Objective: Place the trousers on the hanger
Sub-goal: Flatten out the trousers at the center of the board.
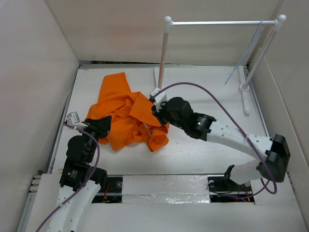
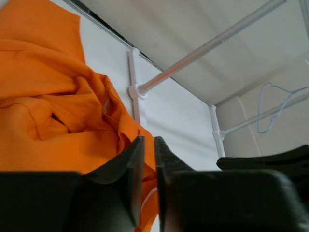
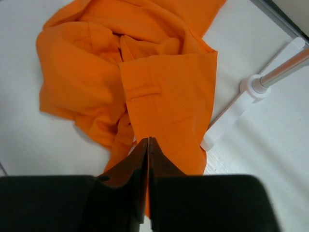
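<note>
My left gripper (image 1: 100, 126) and right gripper (image 1: 157, 113) are both empty above the trousers (image 1: 120, 108); the hanger (image 1: 244, 53) hangs toward the far-right corner, nearer my right.

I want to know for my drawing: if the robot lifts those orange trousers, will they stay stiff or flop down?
Probably flop: the trousers lie crumpled in soft folds. They would likely sag between the left gripper and right gripper if each pinched only a small bit of cloth.
</note>
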{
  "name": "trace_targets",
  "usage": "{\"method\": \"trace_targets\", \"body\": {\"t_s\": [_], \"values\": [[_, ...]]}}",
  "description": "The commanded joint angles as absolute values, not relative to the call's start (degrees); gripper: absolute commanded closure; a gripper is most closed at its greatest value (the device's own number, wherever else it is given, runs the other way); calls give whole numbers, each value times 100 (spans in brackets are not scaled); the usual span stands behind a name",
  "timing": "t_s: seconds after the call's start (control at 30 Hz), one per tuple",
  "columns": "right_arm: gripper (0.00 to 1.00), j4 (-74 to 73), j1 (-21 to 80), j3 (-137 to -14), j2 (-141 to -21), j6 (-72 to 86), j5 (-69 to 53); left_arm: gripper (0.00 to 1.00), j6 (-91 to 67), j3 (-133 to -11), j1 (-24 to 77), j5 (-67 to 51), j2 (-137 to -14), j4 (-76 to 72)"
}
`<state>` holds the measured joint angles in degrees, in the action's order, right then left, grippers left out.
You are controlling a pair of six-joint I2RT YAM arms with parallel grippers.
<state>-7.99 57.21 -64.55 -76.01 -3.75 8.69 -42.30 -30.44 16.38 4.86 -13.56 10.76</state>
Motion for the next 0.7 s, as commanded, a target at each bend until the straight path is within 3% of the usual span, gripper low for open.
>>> {"method": "trace_targets", "body": {"t_s": [0.0, 0.03, 0.07, 0.1, 0.13, 0.17, 0.27, 0.3, 0.47, 0.67], "values": [[86, -500, 5748, -7344, -8330, -728, 1389, 82, -4648, -2919, 1600, 958, -1309, 1169], [75, -562, 5748, -7522, -8532, -764, 1310, 79, -4710, -2866, 1600, 1002, -1318, 1152], [55, -632, 5748, -7689, -8917, -791, 1240, 75, -4737, -2709, 1600, 1019, -1353, 1090], [41, -755, 5809, -7986, -9095, -808, 1178, 67, -4798, -2620, 1600, 1020, -1441, 985], [41, -782, 5810, -8094, -9253, -809, 1221, 64, -4816, -2619, 1600, 1028, -1441, 976], [29, -756, 5870, -8156, -9394, -791, 1274, 61, -4816, -2576, 1600, 1046, -1563, 984], [14, -729, 6037, -8349, -9773, -817, 1555, 54, -4948, -2462, 1600, 1194, -1722, 1116], [12, -695, 6038, -8367, -9887, -843, 1599, 48, -4983, -2426, 1600, 1248, -1740, 1238], [8, -650, 6292, -8481, -10265, -940, 1881, 37, -5413, -1979, 1600, 1441, -1556, 1424], [11, -589, 6293, -8806, -10827, -958, 2117, 36, -5581, -1583, 1600, 1661, -1783, 1398]]}}
